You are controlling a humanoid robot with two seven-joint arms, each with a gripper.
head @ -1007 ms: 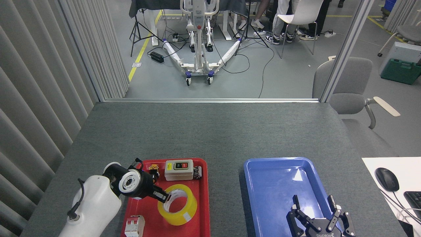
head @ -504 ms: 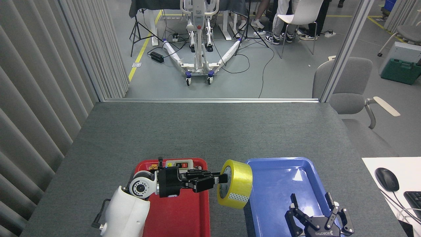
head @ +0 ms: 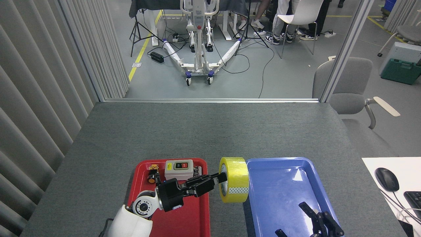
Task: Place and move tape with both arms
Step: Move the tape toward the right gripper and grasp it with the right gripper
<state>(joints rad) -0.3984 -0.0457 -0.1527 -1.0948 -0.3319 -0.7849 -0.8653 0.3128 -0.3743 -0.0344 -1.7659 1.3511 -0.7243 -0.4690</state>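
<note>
Grey table [head: 210, 131], one tape [head: 234, 179], two trays.

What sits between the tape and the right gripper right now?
Head view: only the bare floor of the blue tray lies between the tape, held by the left gripper, and the right gripper.

We see the tape [head: 234, 179], at the lower middle of the frame, as glossy translucent yellow film. The blue tray [head: 279, 171] to its right looks like smooth shiny plastic with a bright glare spot, and the red tray [head: 141, 168] at lower left is likewise smooth plastic. The table [head: 210, 131] under them has a matt, rough grey fabric-like surface. Our left gripper [head: 221, 178] appears matt black.
</note>
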